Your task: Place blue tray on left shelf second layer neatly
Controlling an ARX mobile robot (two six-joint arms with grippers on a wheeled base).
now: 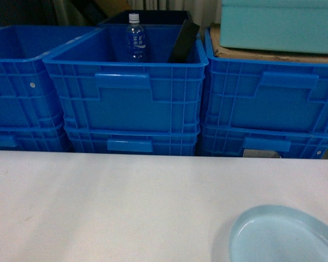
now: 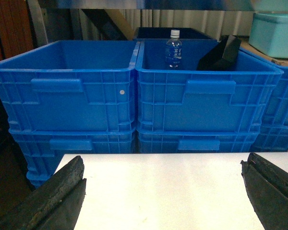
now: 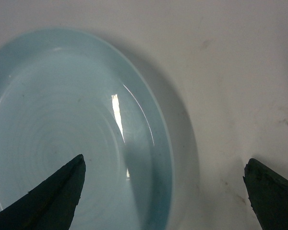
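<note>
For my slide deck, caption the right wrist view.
Open right pincer straddling the blue tray's rim on the white table.

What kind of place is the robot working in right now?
Probably a storeroom or warehouse area: stacked blue crates fill the background, a teal bin sits on cardboard atop one stack, and a plain white table holds the blue tray.

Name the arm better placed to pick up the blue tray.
Right. The right gripper hangs open straddling the blue tray's rim, while the left gripper faces only bare table and crates.
</note>
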